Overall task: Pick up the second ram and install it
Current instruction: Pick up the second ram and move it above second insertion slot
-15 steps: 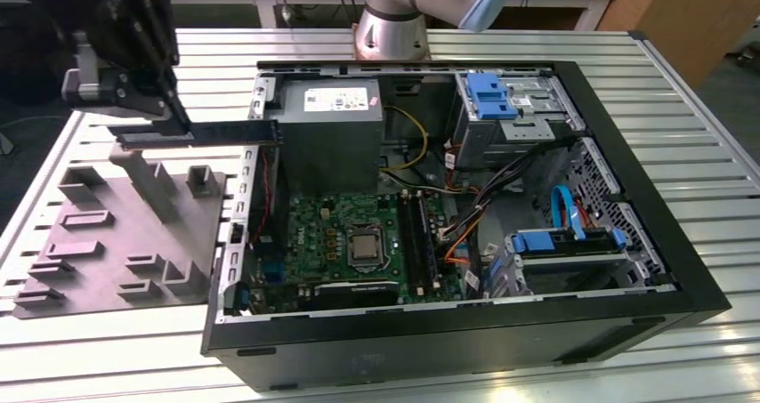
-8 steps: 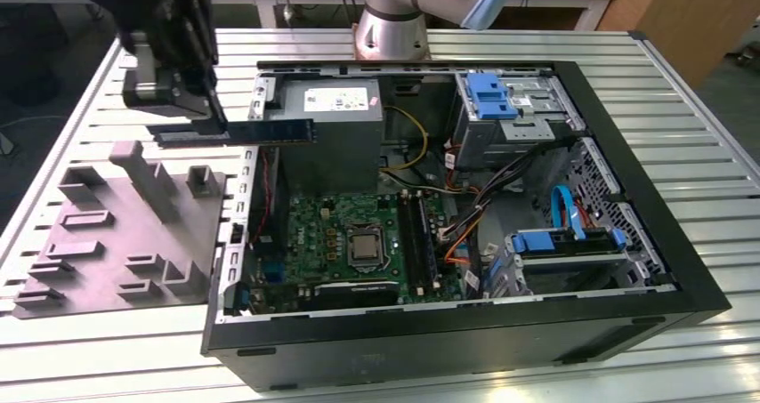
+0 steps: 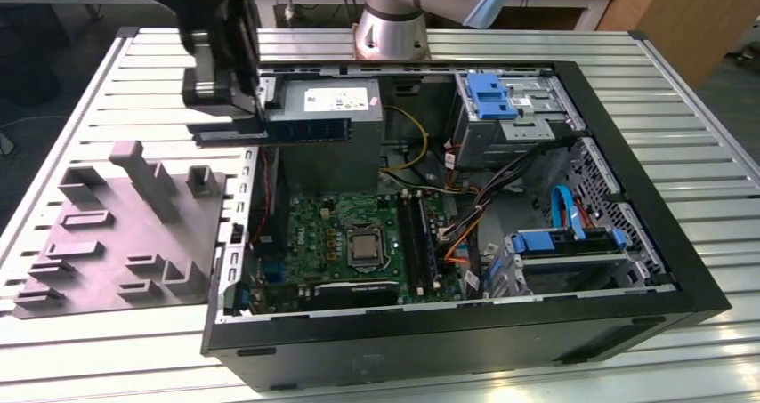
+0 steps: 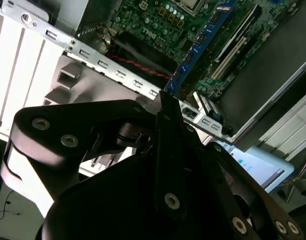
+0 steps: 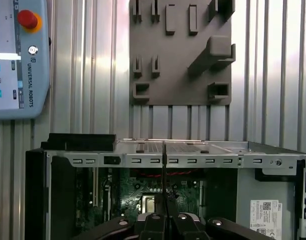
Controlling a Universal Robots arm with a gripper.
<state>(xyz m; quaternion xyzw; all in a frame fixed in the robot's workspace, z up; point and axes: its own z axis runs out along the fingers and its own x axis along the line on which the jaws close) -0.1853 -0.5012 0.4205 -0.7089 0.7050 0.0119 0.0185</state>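
The second ram [image 3: 311, 129], a thin dark blue-green stick with black chips, hangs level in the air above the case's far corner on the exterior view's left. My black gripper [image 3: 252, 133] is shut on it near its middle. In the second wrist view the ram [image 4: 197, 46] runs out from the gripper [image 4: 165, 107] over the green motherboard [image 4: 158, 22]. In the first wrist view the ram [image 5: 164, 170] is edge-on, a thin line rising from the gripper [image 5: 165, 220]. The long black memory slots [image 3: 414, 232] lie on the motherboard [image 3: 327, 234], well below the stick.
The open black computer case [image 3: 475, 327] holds a power supply [image 3: 333, 100], blue-tabbed drive cages [image 3: 493, 96] and loose cables [image 3: 469, 216]. A grey parts fixture [image 3: 119, 234] lies on the slatted table beside the case. A teach pendant [image 5: 18, 60] rests further off.
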